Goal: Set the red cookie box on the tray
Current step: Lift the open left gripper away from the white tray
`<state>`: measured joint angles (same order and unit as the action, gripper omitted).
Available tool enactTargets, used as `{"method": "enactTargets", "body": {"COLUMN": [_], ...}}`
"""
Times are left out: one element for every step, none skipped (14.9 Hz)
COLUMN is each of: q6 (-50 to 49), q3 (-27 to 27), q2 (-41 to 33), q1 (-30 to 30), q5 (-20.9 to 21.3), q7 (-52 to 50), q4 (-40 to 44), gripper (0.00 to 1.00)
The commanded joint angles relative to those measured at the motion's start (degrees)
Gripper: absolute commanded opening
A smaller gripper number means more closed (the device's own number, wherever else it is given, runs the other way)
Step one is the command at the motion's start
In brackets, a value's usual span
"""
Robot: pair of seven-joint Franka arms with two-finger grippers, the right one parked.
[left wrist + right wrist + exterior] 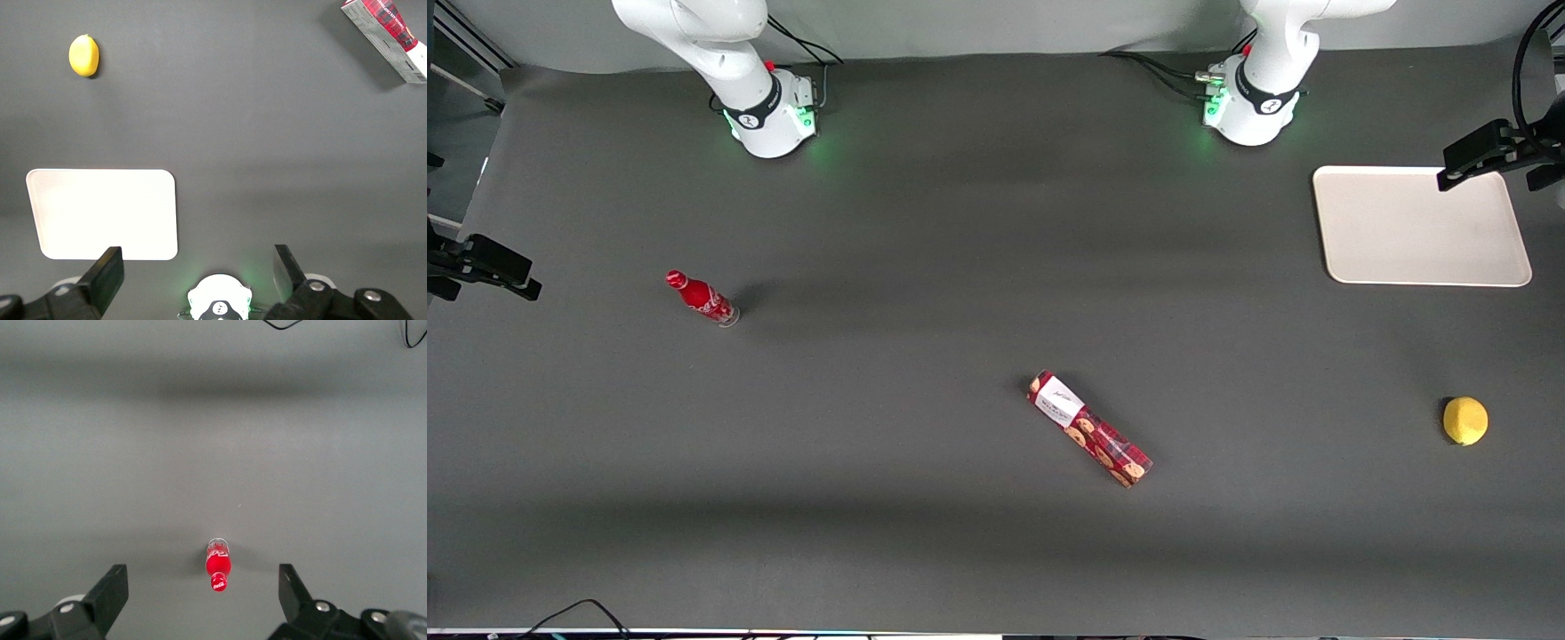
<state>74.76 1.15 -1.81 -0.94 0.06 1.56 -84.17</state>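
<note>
While flat and diagonal, red cookie box (1089,429), gripper (198,275) fingers (107,275) apart above table.

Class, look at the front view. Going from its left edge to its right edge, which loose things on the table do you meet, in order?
Red bottle → red cookie box → tray → lemon. The gripper hangs open, high above the table beside the tray.

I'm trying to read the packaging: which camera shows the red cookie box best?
The front view: the whole red cookie box lies flat on the table, label visible. The left wrist view catches only one end; the open hand hangs high near the tray. The right wrist view misses it.
</note>
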Motion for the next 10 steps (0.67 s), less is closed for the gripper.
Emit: {"method": "enactTargets", "body": {"q6": [-2.69, -2.69, -2.35, -1.99, -1.99, -1.56, -1.12, -0.33, 0.81, 1.6], "q3": [-0.09, -0.01, -0.09, -0.09, -0.09, -0.09, -1.22, -3.67, -5.7, -8.85], "q2": [0.67, 0.84, 1.28, 1.37, 1.46, 1.98, 3.38, 4.44, 4.97, 5.41], "q1": [-0.29, -0.29, -0.38, -0.47, -0.47, -0.55, -0.73, -0.73, -0.73, -0.82], "q5": [0.9, 0.81, 0.9, 0.9, 0.9, 0.9, 0.64, -0.14, 0.02, 0.02], "q7": [0.63, 0.55, -0.15, -0.5, -0.68, -1.12, -4.25, -10.81, -17.75, -23.47], "q4": [2.34, 2.6, 2.6, 2.6, 2.43, 2.17, 2.51, 2.78, 2.78, 2.78], "gripper": [1.0, 1.0, 1.0, 1.0, 1.0, 1.0, 1.0, 1.0, 1.0, 1.0]}}
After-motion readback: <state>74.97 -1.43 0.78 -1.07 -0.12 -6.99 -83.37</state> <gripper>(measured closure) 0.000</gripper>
